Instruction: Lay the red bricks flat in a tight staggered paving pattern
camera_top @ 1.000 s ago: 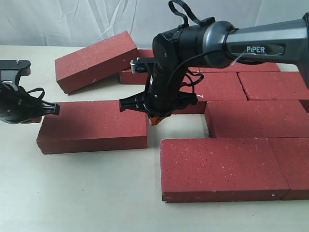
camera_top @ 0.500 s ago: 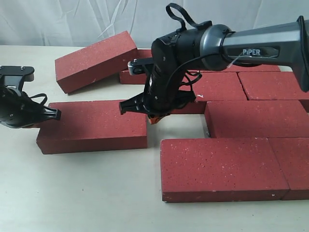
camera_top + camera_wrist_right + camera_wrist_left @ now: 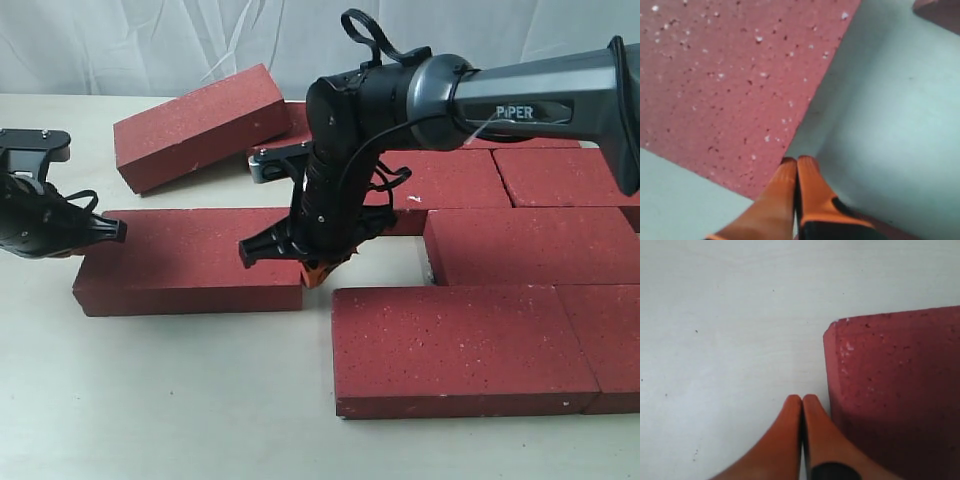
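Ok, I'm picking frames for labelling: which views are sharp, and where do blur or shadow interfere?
Exterior view: sharp, evenly lit, speckles on the front brick readable. Left wrist view: the left fingers are out of focus, and the brick beside them darkens into shadow nearby. Right wrist view: the right fingers are blurred too, the brick face slightly soft; no glare.

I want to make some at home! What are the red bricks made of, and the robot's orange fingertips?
The red bricks look like concrete or fired clay: matte, rough, grainy faces with white specks and tiny dark pits. The look alone does not settle which. The orange fingertips look like smooth rubber or soft plastic: even colour, no grain, rounded ends. I cannot tell which.
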Available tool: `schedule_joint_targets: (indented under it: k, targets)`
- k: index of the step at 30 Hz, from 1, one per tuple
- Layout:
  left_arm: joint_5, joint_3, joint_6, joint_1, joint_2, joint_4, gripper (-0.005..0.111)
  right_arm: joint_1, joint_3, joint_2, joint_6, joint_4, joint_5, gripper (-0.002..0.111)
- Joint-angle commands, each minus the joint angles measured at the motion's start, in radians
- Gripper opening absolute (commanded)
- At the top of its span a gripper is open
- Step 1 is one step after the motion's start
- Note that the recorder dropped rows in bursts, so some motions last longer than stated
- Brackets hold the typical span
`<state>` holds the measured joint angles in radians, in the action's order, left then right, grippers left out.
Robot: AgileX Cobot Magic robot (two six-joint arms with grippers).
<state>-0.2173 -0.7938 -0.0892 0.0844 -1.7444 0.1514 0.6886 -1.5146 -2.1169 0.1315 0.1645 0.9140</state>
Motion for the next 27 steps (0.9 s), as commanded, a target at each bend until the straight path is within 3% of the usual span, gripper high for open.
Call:
schedule_joint_targets:
  k: [1,10,20,27]
  targets:
    - [0.034,0.005,-0.001,-0.003,0.000,-0.005,0.000,0.000,-0.005,0.008,-0.032,0.037,0.037,-0.001]
    - [0.038,0.005,-0.001,-0.003,0.000,-0.005,0.000,-0.003,-0.005,0.045,-0.037,0.000,0.082,-0.001]
    - [-0.013,0.005,0.004,-0.005,0.000,-0.079,0.000,-0.003,-0.005,0.172,0.158,-0.431,0.189,-0.001]
    - [-0.029,0.005,0.006,0.018,0.000,-0.047,0.000,-0.003,-0.005,0.187,0.159,-0.425,0.180,-0.001]
